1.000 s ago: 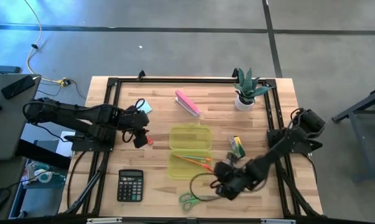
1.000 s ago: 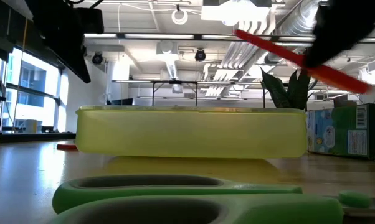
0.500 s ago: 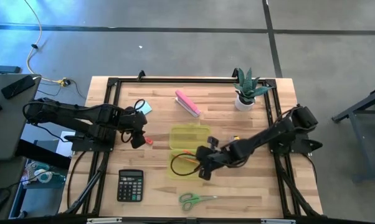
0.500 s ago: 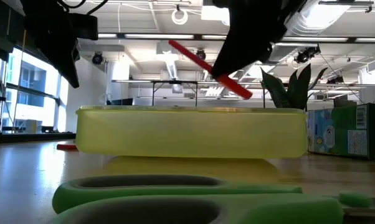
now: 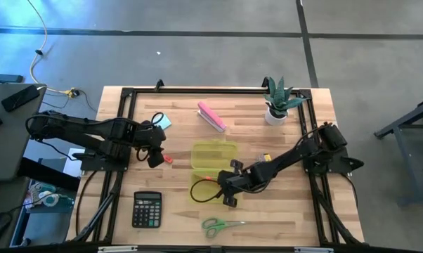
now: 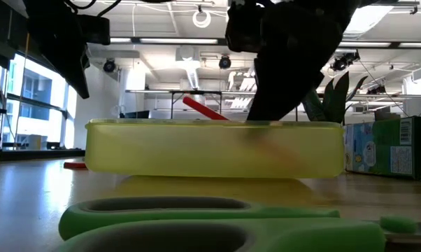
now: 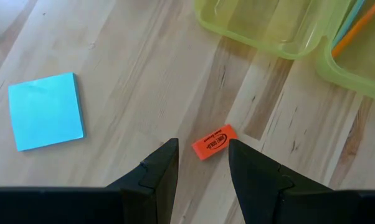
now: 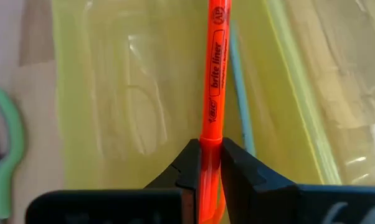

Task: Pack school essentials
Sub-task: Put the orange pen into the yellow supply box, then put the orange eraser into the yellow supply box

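Green-handled scissors (image 5: 217, 226) flat on worktop (image 5: 296, 218) nearest the front edge, right end effector (image 5: 225, 191) clamped on orange highlighter (image 8: 212, 74) over the yellow-green case (image 5: 215, 156), left end effector (image 7: 200, 163) parted above orange eraser (image 7: 214, 141), light-blue note pad (image 7: 45, 111) beside.

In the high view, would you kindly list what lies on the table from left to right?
Blue note pad → orange eraser → pink block → crayon box → potted plant.
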Motion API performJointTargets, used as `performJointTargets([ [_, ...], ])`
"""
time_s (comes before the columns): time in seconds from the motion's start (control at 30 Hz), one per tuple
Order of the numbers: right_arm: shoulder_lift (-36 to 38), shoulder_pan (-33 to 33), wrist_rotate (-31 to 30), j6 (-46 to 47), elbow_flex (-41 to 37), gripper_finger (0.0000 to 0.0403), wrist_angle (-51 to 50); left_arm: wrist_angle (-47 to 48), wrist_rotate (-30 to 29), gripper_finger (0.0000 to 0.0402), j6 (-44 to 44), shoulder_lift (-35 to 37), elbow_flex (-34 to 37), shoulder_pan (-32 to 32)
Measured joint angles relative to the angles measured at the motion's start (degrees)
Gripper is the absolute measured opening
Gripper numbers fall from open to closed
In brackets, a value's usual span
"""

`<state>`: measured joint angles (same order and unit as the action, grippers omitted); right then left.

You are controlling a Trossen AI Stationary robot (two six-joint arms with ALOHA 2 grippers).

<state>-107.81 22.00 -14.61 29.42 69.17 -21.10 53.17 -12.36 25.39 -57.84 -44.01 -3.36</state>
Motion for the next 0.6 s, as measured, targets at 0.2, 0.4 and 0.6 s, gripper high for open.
performJointTargets([
  [0.2,0.02,0.78,0.20,-0.37,0.02,0.0040,0.30,-0.01,0.00,0.0131,-0.83,0.00,0.00,0.00],
  [0.4,0.02,1.20,-0.18,-0.32,0.02,0.0099,0.23,0.00,0.00,0.0131,-2.32,0.00,0.00,0.00],
  [0.6,0.28,1.11,-0.33,0.40,1.09,0.0138,-0.86,-0.02,-0.72,0.0131,-2.46,0.00,0.00,0.00],
])
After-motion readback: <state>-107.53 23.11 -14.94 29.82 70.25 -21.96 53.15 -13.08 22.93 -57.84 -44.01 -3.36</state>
